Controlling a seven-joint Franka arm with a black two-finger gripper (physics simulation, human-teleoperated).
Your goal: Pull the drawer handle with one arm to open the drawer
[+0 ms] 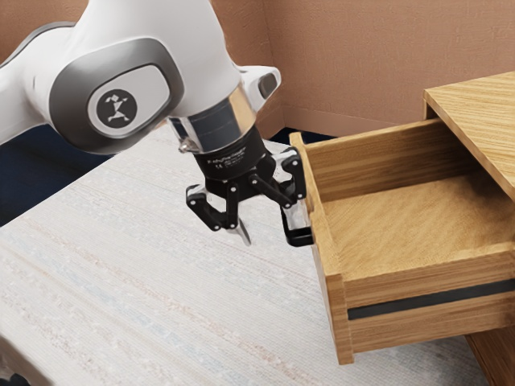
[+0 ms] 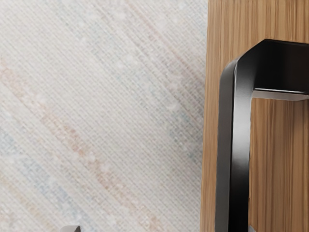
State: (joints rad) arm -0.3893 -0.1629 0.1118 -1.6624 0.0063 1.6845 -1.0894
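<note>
The wooden drawer [image 1: 402, 217] stands pulled well out of its cabinet [image 1: 483, 112], its inside bare. On the outer face of the drawer front [image 1: 326, 265] is a black handle [image 1: 301, 238], which in the wrist view is a black bar [image 2: 231, 145] standing off the wood panel [image 2: 280, 159]. My gripper [image 1: 269, 233] hangs just in front of that face, open, fingers spread wide. The handle bar lies just inside the finger nearest the drawer. The other fingertip [image 2: 70, 228] is out over the table, touching nothing.
The pale woven-textured tabletop [image 1: 121, 265] stretches out to the exterior view's left of the drawer. Brown walls close the scene behind. A dark slot [image 1: 434, 299] runs along the drawer's side.
</note>
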